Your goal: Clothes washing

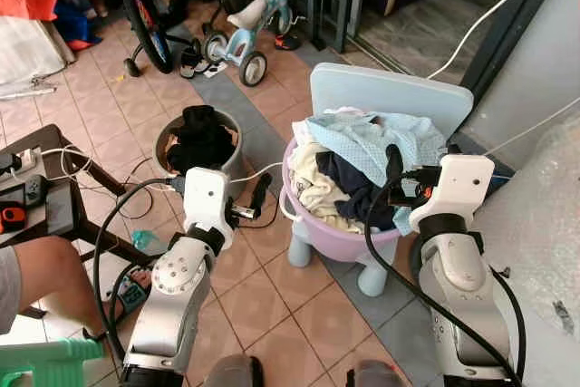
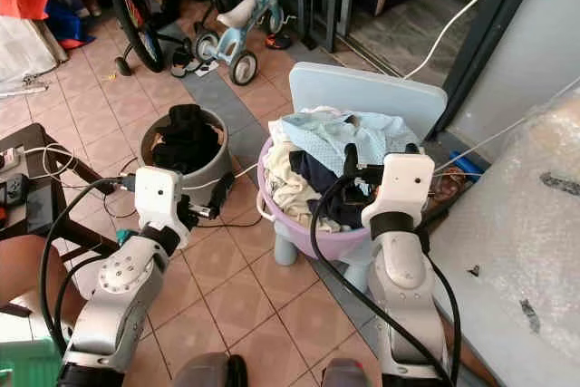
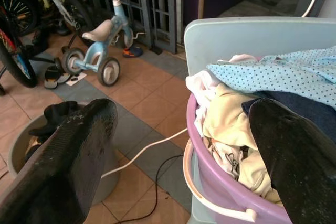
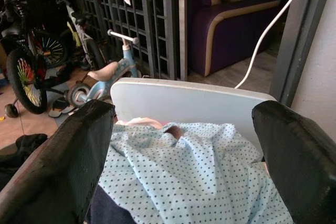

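Purple laundry basin (image 1: 313, 228) heaped with clothes (image 1: 362, 156), on small blue chair. Right hand (image 1: 395, 169) over pile at 3 o'clock, fingers apart; left hand (image 1: 258, 197) at 9 o'clock, apart.

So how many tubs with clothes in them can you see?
2. A purple tub piled with mixed laundry sits on the small pale blue chair. A grey tub with dark clothes stands on the floor to its left.
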Tool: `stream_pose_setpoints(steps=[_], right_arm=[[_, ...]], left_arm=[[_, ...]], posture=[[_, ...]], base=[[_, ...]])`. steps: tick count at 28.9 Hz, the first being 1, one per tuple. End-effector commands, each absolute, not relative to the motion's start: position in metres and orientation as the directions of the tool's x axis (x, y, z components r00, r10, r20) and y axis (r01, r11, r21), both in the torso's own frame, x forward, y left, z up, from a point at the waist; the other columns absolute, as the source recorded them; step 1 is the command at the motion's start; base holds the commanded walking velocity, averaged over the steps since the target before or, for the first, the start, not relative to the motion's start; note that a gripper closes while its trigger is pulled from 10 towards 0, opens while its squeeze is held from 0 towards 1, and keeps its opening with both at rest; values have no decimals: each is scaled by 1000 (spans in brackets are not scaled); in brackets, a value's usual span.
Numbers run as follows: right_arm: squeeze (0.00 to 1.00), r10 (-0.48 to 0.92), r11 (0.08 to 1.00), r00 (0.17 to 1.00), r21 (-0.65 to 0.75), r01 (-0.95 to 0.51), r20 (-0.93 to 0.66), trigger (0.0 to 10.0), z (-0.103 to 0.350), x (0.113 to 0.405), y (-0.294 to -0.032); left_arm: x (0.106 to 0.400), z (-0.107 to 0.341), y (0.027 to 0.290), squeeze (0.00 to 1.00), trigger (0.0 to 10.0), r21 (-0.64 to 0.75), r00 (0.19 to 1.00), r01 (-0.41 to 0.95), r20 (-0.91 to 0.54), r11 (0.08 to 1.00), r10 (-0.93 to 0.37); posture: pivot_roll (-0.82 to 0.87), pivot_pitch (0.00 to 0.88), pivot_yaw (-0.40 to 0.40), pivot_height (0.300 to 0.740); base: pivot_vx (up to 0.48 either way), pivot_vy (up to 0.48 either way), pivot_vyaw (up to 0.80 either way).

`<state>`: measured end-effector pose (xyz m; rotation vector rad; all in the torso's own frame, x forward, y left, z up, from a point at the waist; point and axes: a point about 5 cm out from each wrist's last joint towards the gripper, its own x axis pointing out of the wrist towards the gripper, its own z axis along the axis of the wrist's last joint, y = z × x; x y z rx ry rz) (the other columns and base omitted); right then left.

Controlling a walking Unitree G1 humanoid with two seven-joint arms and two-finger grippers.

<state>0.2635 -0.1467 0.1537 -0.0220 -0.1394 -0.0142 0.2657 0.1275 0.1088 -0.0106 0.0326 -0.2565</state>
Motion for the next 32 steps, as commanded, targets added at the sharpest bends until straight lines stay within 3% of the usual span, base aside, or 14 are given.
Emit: stream_pose_setpoints(steps=[1,7,19,32], right_arm=[[0,-39,999,993,-23,42,107,10000,147,261,-156],[0,-41,998,994,-34,45,105,10000,146,259,-157],[0,-24,999,997,-37,27,76,10000,139,255,-158],[0,22,999,999,-40,-21,25,10000,133,258,-150]], left_arm=[[265,108,118,0,10000,-27,959,281,-27,959,-282],[263,105,119,0,10000,-35,959,278,-39,960,-279],[263,100,124,0,10000,-7,977,201,-78,980,-201],[259,96,126,0,10000,6,969,212,-130,977,-209]], posture=[[-106,165,81,740],[-113,165,82,740],[-106,167,83,740],[-95,181,87,740]], base=[[424,0,-619],[464,0,-451],[0,0,0],[0,0,123]])
